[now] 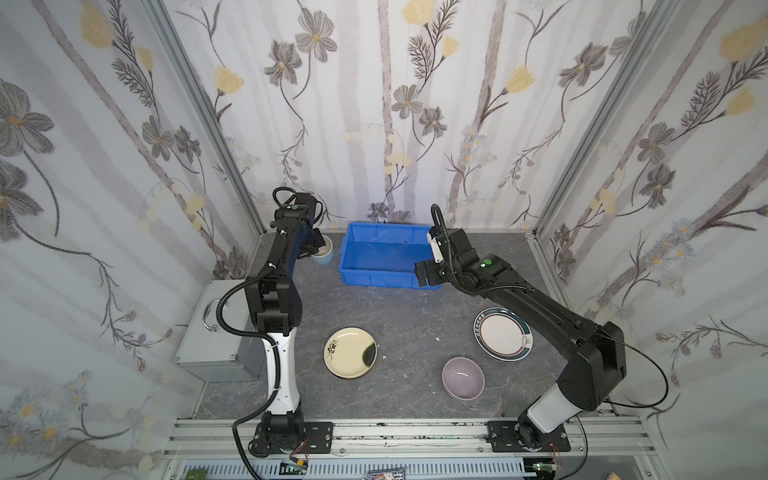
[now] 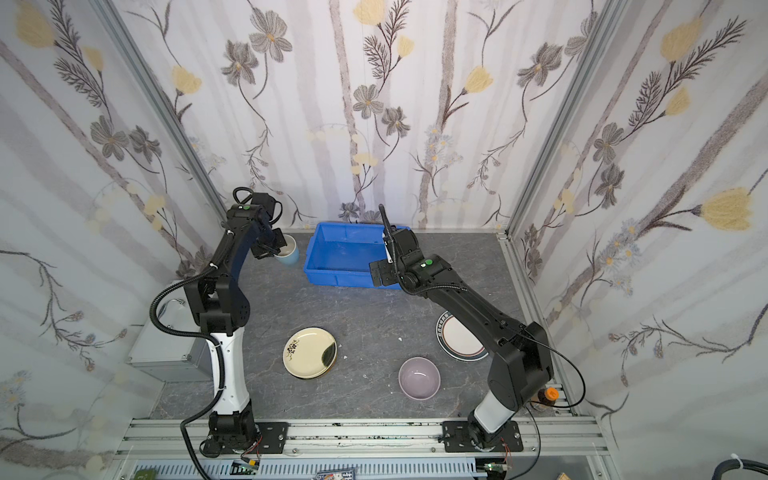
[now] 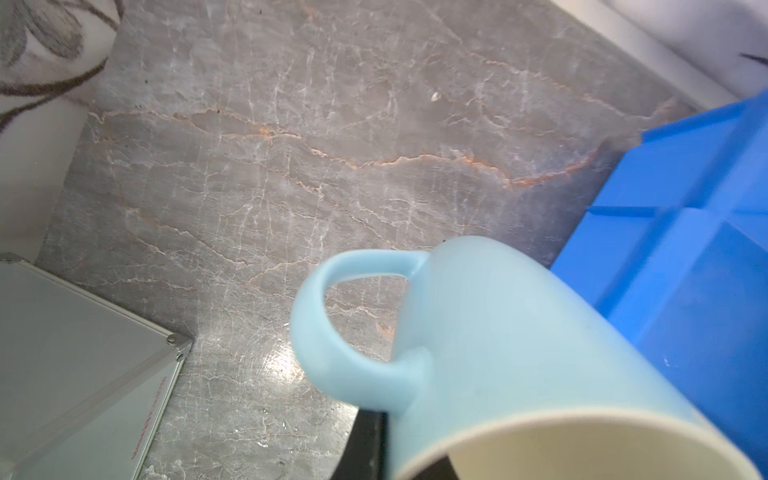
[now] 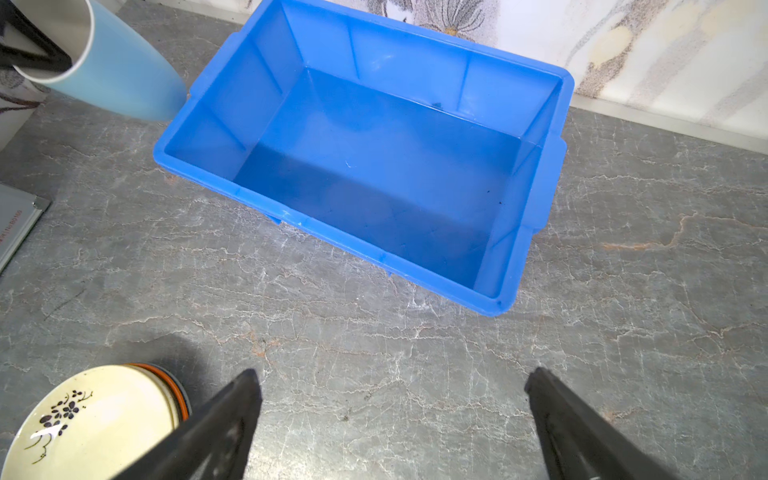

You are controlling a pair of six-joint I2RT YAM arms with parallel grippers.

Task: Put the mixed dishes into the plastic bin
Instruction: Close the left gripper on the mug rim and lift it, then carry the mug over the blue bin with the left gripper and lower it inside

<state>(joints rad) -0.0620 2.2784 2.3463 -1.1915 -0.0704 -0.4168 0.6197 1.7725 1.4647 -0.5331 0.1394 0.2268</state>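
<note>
Left gripper (image 1: pixel 316 248) clamped on rim of pale-blue mug (image 1: pixel 326 257), beside bright blue rectangular plastic bin (image 1: pixel 374 277); right gripper (image 4: pixel 392 384) spread wide apart.

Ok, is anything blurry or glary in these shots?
Left wrist view: the mug is very close and its near edges look soft; a light glares off the table by its handle. Right wrist view: a small highlight on the cream plate. In both top views: sharp, with a faint highlight in the bowl.
</note>
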